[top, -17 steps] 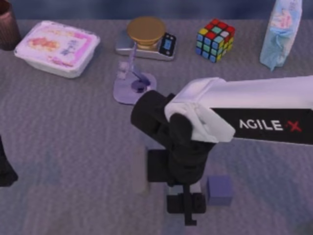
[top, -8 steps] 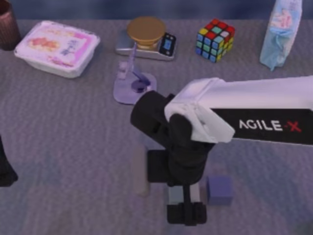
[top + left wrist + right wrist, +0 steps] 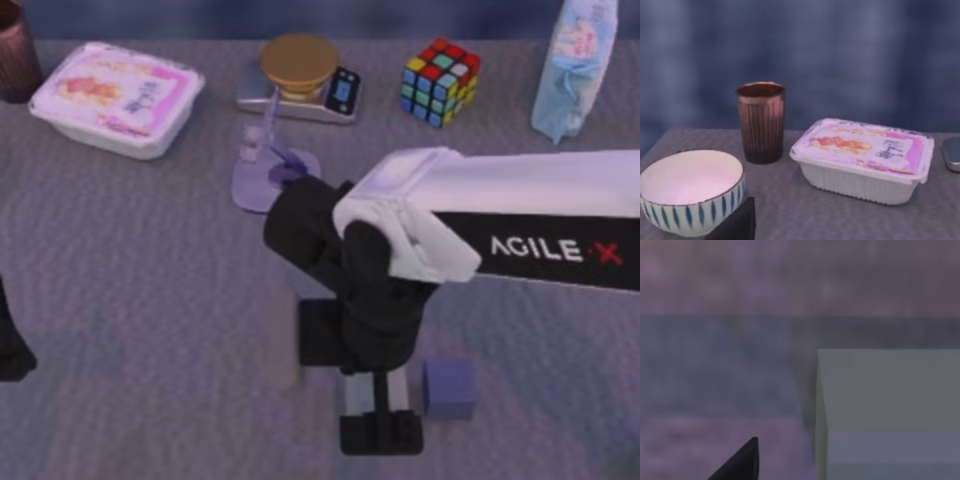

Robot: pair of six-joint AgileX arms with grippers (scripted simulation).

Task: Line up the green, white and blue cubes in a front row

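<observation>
blue cube [image 3: 448, 388]: small, flat at your 6 o'clock | white cube [image 3: 360, 392]: touching-close at its 9 o'clock, part-hidden

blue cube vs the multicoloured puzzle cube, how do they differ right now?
The blue cube is one plain dull blue-violet; the puzzle cube has many-coloured tiles on a black grid. The blue cube sits at the table's front, beside the right gripper; the puzzle cube stands at the back, apart from the arm. The blue cube looks smaller. Both rest on the table.

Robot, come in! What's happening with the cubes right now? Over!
Right gripper low over white cube. Blue cube right beside it. Green cube out of sight. Left arm parked, left edge.
</observation>
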